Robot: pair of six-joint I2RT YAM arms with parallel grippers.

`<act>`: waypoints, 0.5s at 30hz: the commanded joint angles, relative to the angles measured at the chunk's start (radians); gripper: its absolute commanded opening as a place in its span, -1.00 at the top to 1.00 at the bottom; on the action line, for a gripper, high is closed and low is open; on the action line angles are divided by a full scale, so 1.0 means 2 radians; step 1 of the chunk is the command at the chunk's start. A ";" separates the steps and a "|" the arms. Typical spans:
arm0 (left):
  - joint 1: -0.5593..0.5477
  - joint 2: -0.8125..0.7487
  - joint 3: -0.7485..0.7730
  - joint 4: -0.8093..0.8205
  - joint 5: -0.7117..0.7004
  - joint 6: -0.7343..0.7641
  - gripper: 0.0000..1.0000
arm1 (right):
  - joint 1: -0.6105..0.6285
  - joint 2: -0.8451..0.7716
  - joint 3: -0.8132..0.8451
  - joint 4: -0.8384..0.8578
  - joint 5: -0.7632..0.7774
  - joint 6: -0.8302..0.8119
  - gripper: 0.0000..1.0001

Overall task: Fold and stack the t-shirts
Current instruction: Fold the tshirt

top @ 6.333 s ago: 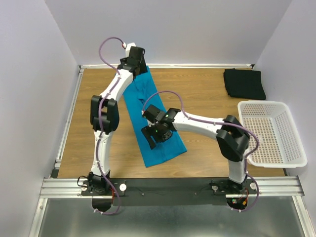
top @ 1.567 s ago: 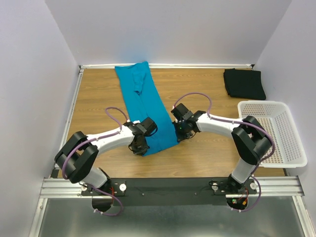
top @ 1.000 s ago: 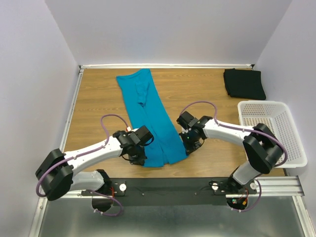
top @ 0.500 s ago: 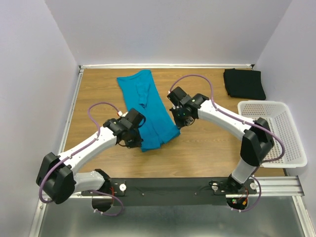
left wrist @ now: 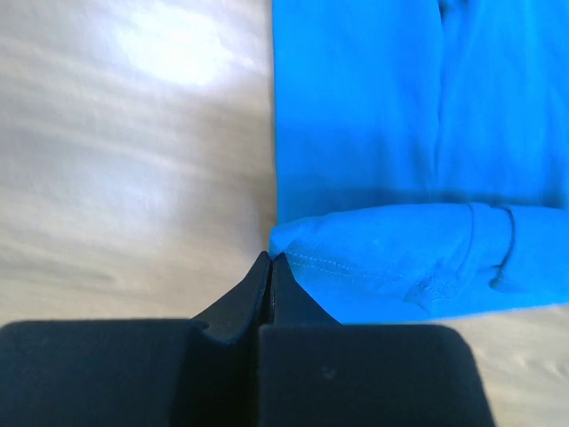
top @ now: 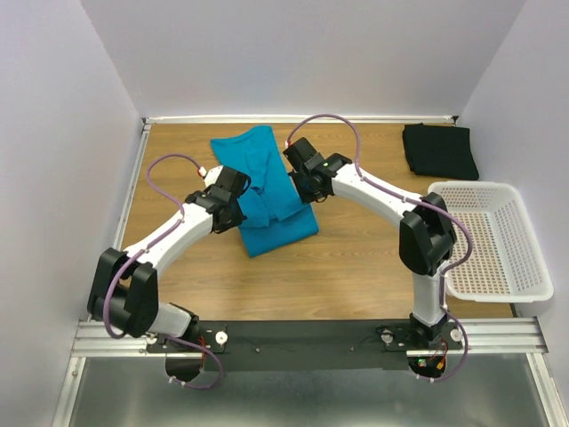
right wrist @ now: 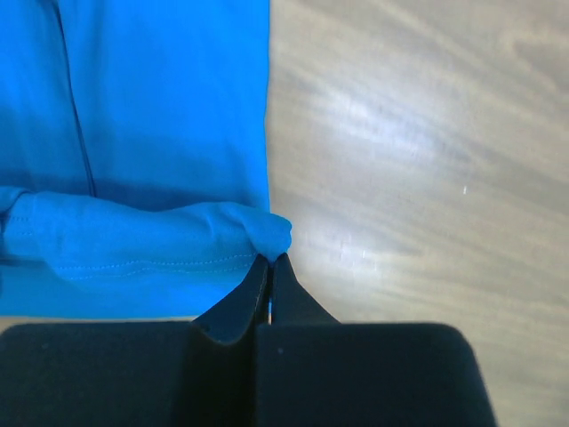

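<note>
Gripping one corner each, the two pincers hold the near edge of the teal shirt (top: 280, 227) a little above the rest of its cloth. The left pincer (left wrist: 269, 258) is clenched: in its wrist view the two black fingers meet in a thin line, and the stitched corner of the shirt sits right at their tips. The right pincer (right wrist: 269, 258) is clenched in the same way on the opposite corner, where the cloth bunches into a small rounded lump at the tips. Between the two corners the held edge makes a soft roll with a line of stitching on it. Below it a flat layer of the same shirt lies on the surface (left wrist: 133, 133).

From the top view the teal shirt is in the left middle part of the surface, with its far end close to the back wall. Its near part is doubled over, so the cloth there is in two layers, and the fold line is turned toward the bases of the arms. Both arms reach forward and stay apart at opposite edges of the shirt, the left one from the left side and the right one from the right side.

The black shirt (top: 438, 149) lies folded in the far right corner, well apart from the teal one. Just in front of it, along the right edge of the surface, stands the white basket (top: 471, 187), with small holes in its walls and bottom.
</note>
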 commanded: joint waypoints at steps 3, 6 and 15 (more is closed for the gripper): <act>0.018 0.044 0.014 0.061 -0.060 0.031 1.00 | -0.008 0.028 0.022 0.068 0.034 -0.015 0.99; 0.023 0.065 0.017 0.076 -0.066 0.032 1.00 | -0.012 0.045 0.032 0.078 0.035 -0.019 0.99; 0.033 0.108 0.010 0.112 -0.067 0.032 1.00 | -0.015 0.082 0.029 0.109 0.025 -0.012 0.99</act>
